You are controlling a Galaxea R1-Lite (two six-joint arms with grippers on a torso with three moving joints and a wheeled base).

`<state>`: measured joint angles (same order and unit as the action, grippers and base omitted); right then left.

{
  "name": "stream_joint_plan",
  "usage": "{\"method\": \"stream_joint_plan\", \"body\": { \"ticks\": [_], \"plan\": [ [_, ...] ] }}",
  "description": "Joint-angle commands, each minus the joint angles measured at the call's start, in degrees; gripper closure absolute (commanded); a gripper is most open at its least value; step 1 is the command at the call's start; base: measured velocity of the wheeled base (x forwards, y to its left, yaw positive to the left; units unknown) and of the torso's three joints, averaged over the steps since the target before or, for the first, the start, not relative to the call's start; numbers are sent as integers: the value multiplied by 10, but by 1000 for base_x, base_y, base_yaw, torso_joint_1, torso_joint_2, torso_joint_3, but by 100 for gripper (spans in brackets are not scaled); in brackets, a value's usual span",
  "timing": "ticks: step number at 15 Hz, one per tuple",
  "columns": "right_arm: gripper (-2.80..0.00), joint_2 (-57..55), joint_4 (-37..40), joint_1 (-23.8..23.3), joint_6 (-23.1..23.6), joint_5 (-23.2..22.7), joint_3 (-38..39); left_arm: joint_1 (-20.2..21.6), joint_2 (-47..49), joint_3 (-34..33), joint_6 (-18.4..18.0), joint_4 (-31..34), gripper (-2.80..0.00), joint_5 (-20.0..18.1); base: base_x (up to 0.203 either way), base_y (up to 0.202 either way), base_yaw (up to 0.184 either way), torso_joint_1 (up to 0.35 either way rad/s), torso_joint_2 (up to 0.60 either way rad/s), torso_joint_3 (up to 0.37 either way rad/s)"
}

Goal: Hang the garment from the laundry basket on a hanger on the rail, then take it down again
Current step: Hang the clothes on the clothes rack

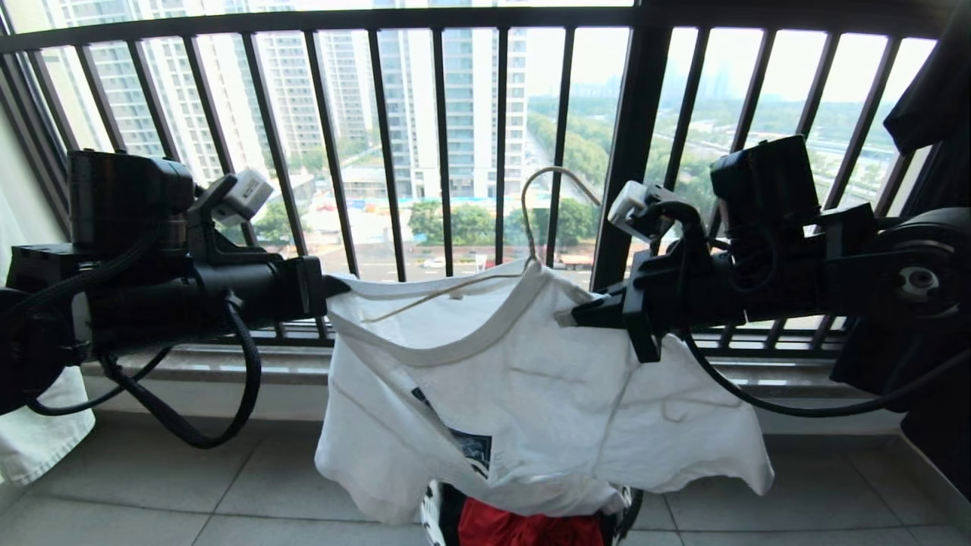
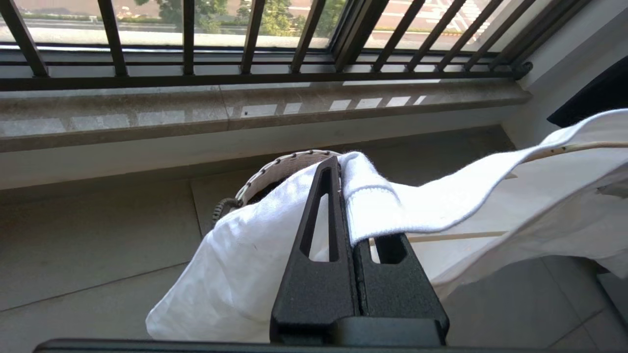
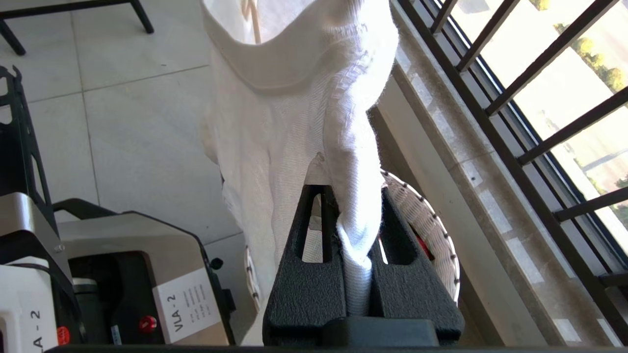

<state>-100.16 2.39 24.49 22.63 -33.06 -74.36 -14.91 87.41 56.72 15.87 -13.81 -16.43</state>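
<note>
Currently, mid-air above the basket.
T-shirt (image 1: 531, 379): white, spread between both arms in front of the black window railing (image 1: 455, 114); hem drooping onto the woven laundry basket (image 3: 427, 230) below.
Left gripper (image 2: 346, 196): clenched on the shirt's left shoulder edge, pulling the neckline taut.
Right gripper (image 3: 355, 245): clenched on the opposite shoulder, cloth bunched between its fingers.
Wire hanger (image 1: 523, 220): threaded inside the neck opening, hook sticking up, one arm visible across the collar.
Reason for hold: probably keeps the shoulders wide so the hanger seats.
Red garment (image 1: 531, 527): left in the basket.
Rail: not visible.
Stage: likely dressing the hanger; hanging not yet done.
</note>
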Motion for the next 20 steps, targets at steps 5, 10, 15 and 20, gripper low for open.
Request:
{"method": "stream_joint_plan", "body": {
  "ticks": [5,10,15,20],
  "plan": [
    [0,-6,0,10,1,3,0,-6,29,79,-1,33,0,-1,0,0,0,0,0,0],
    [0,-13,-1,20,0,12,-4,-25,48,129,0,62,0,2,0,0,0,0,0,0],
    [0,-21,-3,21,-23,12,-23,-42,66,205,1,106,0,4,0,0,0,0,0,0],
    [0,-45,-29,6,-37,119,-50,-75,108,271,3,129,0,87,0,0,0,0,0,0]
  ]
}}
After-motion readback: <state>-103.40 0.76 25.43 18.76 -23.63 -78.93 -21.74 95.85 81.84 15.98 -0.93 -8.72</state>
